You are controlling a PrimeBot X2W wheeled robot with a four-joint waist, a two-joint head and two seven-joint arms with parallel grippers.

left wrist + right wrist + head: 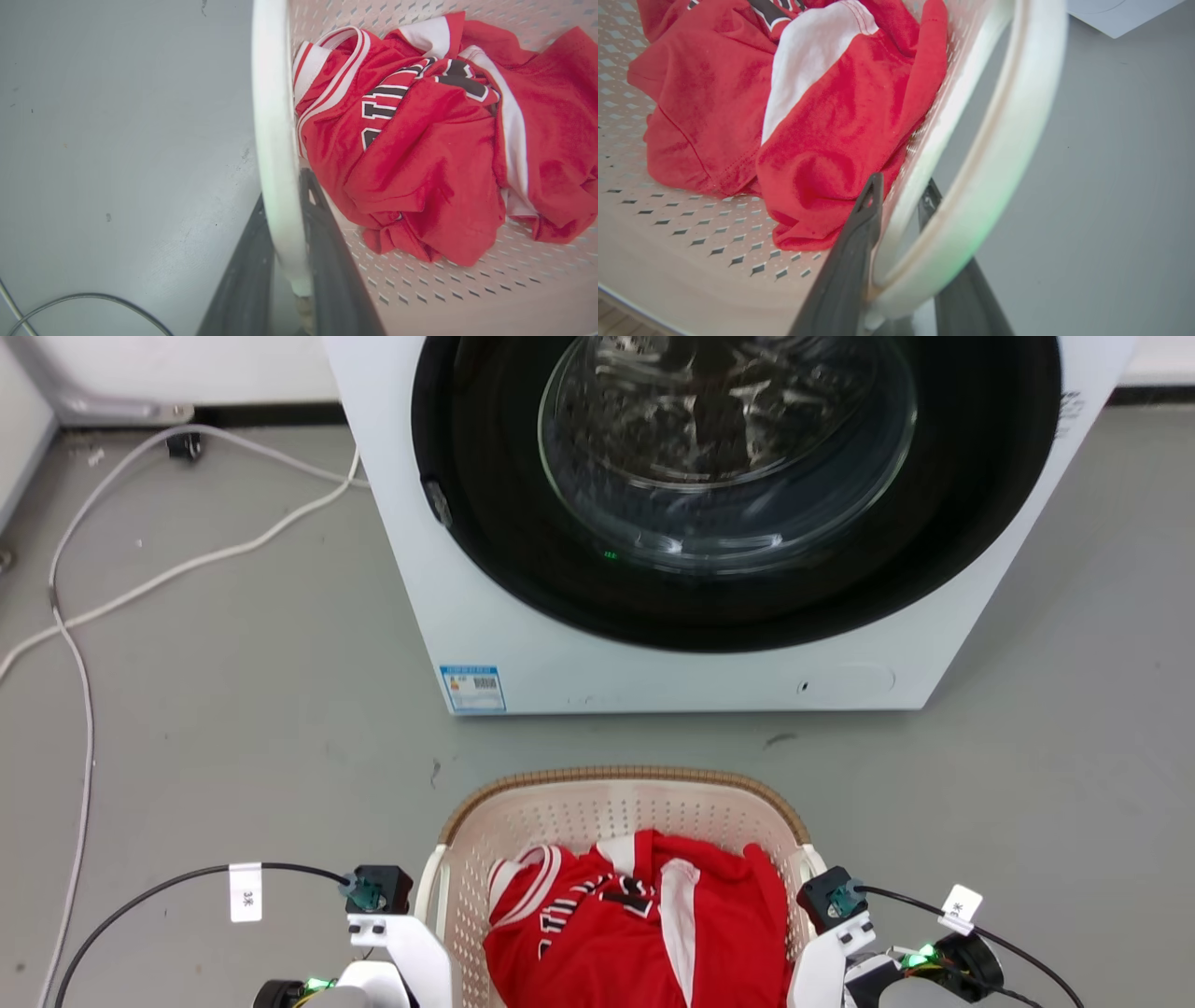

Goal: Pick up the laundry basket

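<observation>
The grey floor (pixel 233 709) takes up most of what I see. A white washing machine (pixel 523 644) stands on it straight ahead, with its round glass door (pixel 728 448) shut inside a wide black ring.

The laundry basket (pixel 616 779) sits on the floor in front of the machine, near it but not touching, and between my two arms. The brown woven rim curves across its far side. Inside lies a crumpled red jersey (pixel 644 933) with white trim and black lettering, heaped over the perforated bottom.

My left jaws are at the basket's left side. The white handle (pixel 275 140) runs between the two dark fingers (pixel 243 289), and both fingers lie close against it, so these jaws are nearly closed and have hold of the handle.

My right jaws are at the basket's right side. One finger (pixel 845 270) is inside against the perforated wall, just beside the jersey. The other is outside, partly behind the right handle (pixel 1008 140). The wall and handle pass between them, but I cannot tell whether these jaws are pressing or only straddling.

Pale cables (pixel 187 565) trail over the floor to the machine's left. A small blue label (pixel 472 688) is stuck at its lower left corner.
</observation>
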